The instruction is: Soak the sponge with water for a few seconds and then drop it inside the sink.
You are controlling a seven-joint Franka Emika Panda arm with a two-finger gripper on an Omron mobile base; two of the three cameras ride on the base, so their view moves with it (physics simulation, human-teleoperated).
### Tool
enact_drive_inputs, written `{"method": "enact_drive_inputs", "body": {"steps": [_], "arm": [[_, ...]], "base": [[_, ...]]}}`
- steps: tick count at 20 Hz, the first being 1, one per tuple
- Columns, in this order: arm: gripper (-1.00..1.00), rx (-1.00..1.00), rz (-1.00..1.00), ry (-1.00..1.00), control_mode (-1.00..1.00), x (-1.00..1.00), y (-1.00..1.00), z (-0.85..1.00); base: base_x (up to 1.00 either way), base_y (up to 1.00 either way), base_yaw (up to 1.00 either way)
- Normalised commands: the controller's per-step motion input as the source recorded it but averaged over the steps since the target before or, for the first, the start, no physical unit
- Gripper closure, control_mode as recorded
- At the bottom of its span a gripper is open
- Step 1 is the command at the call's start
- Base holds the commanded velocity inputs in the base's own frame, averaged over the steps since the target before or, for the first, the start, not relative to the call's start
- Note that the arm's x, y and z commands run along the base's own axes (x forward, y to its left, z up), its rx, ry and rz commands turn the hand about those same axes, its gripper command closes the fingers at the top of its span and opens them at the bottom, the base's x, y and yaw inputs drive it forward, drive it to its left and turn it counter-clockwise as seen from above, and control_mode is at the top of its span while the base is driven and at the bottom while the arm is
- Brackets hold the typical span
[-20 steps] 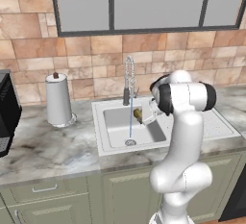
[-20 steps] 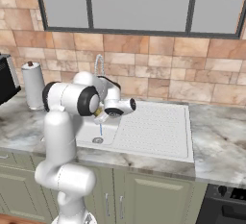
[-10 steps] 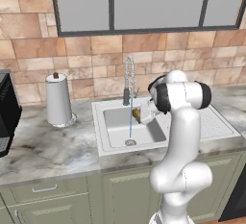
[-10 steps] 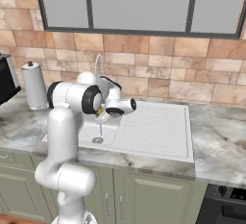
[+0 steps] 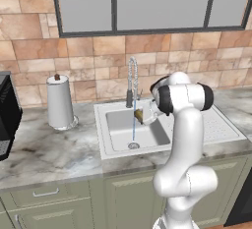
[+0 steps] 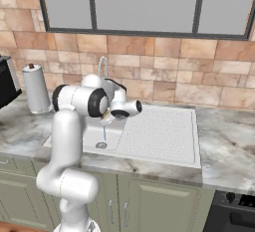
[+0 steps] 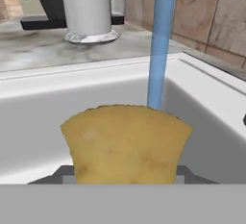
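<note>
1. The marble countertop [image 5: 54, 154] carries the white sink [image 5: 118, 142], whose basin lies left of its ribbed drainboard [image 6: 159, 131]. A paper towel roll [image 5: 60, 101] stands upright on the counter, well left of the basin.
2. The white arm [image 5: 184, 139] rises in front of the counter and reaches over the basin's right part.
3. The coiled chrome faucet [image 5: 131, 80] stands at the basin's back edge, and the water [image 5: 133, 125] is running: a thin blue stream falls straight to the drain [image 5: 133, 145].
4. The gripper [image 5: 143, 115] is clamped on the sponge [image 7: 126, 143], which it holds above the basin floor.
5. In the hand view the stream drops just behind the sponge's top edge. I cannot tell whether water touches it or passes just beside it.
6. My judgement: picking up the sponge and bringing it to the tap are done. The soak is either under way or needs a slight nudge into the stream. Releasing the sponge into the sink remains.
</note>
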Motion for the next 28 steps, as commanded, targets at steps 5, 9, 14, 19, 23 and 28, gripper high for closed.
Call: {"method": "enact_drive_inputs", "body": {"steps": [5,9,14,19,23,28], "arm": [[1.0,0.0,0.0,0.0,-1.0,0.18,0.09,-0.06],[1.0,0.0,0.0,0.0,-1.0,0.18,0.09,-0.06],[1.0,0.0,0.0,0.0,-1.0,0.07,0.01,-0.04],[1.0,0.0,0.0,0.0,-1.0,0.12,0.0,-0.08],[1.0,0.0,0.0,0.0,-1.0,0.17,0.0,-0.1],[1.0,0.0,0.0,0.0,-1.0,0.21,0.0,-0.07]], "base": [[0.0,0.0,0.0],[0.0,0.0,0.0],[0.0,0.0,0.0],[0.0,0.0,0.0],[0.0,0.0,0.0],[0.0,0.0,0.0]]}}
